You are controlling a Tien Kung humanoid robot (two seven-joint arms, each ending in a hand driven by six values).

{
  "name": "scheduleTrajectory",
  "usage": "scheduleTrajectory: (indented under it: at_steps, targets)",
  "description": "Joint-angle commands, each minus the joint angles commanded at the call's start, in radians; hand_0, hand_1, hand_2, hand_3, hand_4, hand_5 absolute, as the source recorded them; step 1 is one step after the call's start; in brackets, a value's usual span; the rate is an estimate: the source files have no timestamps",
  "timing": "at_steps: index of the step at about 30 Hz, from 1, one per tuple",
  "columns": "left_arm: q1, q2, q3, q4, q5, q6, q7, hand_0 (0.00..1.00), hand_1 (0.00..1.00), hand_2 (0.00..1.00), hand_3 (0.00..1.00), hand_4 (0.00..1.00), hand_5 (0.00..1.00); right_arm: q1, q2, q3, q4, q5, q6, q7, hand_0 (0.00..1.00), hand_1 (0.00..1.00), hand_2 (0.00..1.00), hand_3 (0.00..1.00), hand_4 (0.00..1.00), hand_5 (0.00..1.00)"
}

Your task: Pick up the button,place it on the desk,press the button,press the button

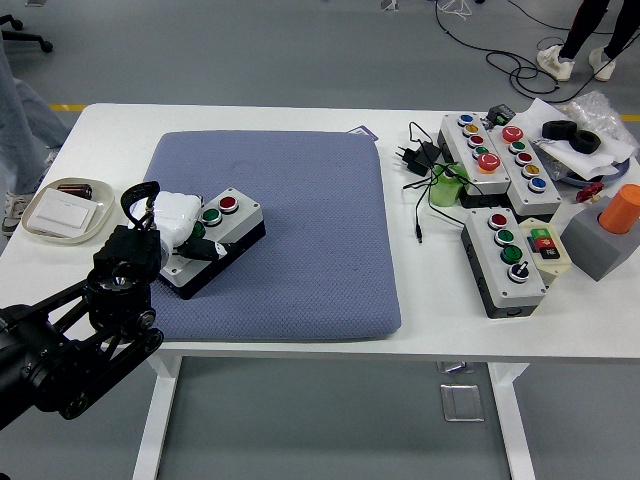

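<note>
On the blue mat (300,220) at its left side, the button box (212,240) lies with its long axis running near-left to far-right, and the left hand (185,232), the only one near, is clasped on its left end, fingers over the near buttons.

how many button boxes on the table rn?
4. One on the blue pad under the left hand: button box. Two side by side at far right. One nearer, right side.
</note>
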Motion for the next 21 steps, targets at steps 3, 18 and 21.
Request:
scheduleTrajectory:
  at_steps: [3,18,21]
  targets:
    - [0.002,0.012,0.005,0.009,0.0,0.029,-0.068,0.289,0.238,0.224,0.269,0.544,0.002,-0.002,0.0,0.002,0.0,-0.003,-0.001,0.0,0.627,0.477,0.539,0.582,0.28,0.022]
    - [-0.07,0.067,0.073,0.096,0.0,0.309,-0.495,0.298,0.222,0.197,0.238,0.496,0.002,-0.004,0.001,0.01,0.0,-0.019,-0.002,0.0,0.627,0.477,0.539,0.582,0.279,0.022]
    - [-0.088,0.072,0.091,0.124,0.0,0.399,-0.575,0.298,0.222,0.197,0.238,0.496,0.002,-0.002,0.0,0.014,0.0,-0.026,-0.002,-0.001,0.627,0.477,0.539,0.582,0.279,0.022]
